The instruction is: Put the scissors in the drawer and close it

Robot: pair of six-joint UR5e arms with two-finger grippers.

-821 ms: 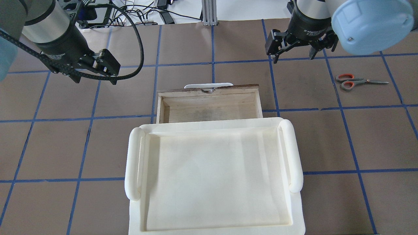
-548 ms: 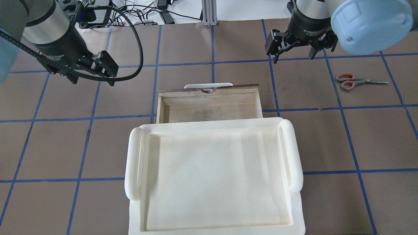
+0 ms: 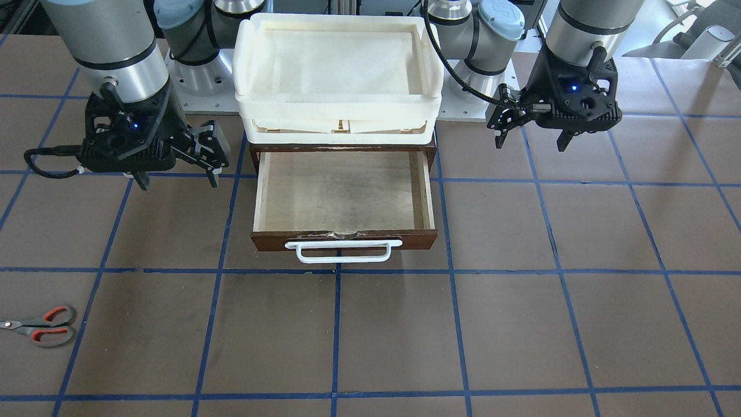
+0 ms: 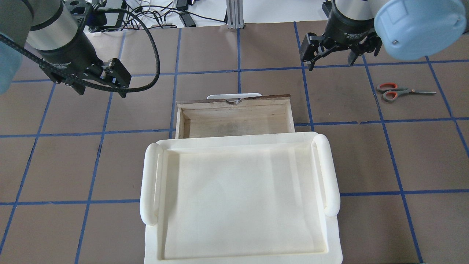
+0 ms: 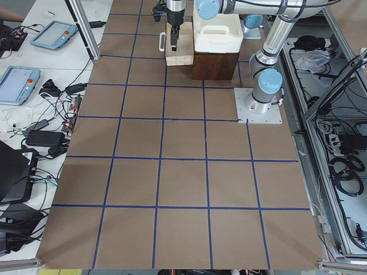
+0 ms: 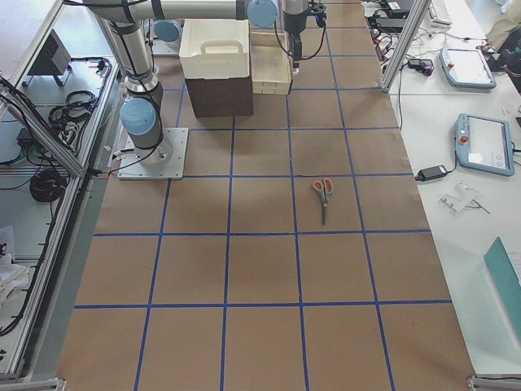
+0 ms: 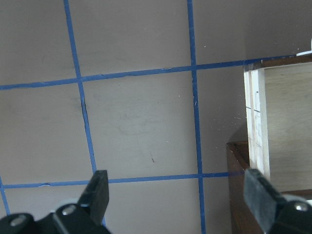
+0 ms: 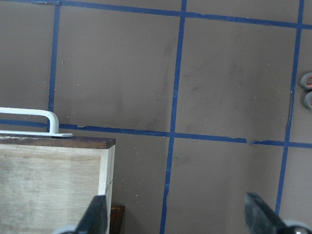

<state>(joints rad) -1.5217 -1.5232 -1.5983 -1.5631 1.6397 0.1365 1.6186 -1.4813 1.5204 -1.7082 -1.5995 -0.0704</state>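
Observation:
The scissors (image 4: 394, 91), grey handles lined orange-red, lie flat on the table right of the drawer; they also show in the front view (image 3: 43, 326) and the right-side view (image 6: 323, 191). The brown drawer (image 4: 234, 117) stands pulled open and empty, its white handle (image 3: 343, 250) on the front. My right gripper (image 4: 331, 60) hangs open above the table between drawer and scissors, touching neither. In its wrist view (image 8: 175, 217) the scissors' loops (image 8: 307, 90) show at the right edge. My left gripper (image 4: 100, 88) is open and empty, left of the drawer (image 7: 178, 200).
A cream-white plastic tray (image 4: 154, 183) sits on top of the brown cabinet (image 3: 428, 152) that holds the drawer. Cables and equipment lie beyond the table's far edge (image 4: 165, 14). The brown tabletop carries a grid of blue tape lines.
Both arms have shifted only slightly: the left gripper a little to the left, the right gripper a little up and to the right in the overhead view. Scissors and drawer have not moved.

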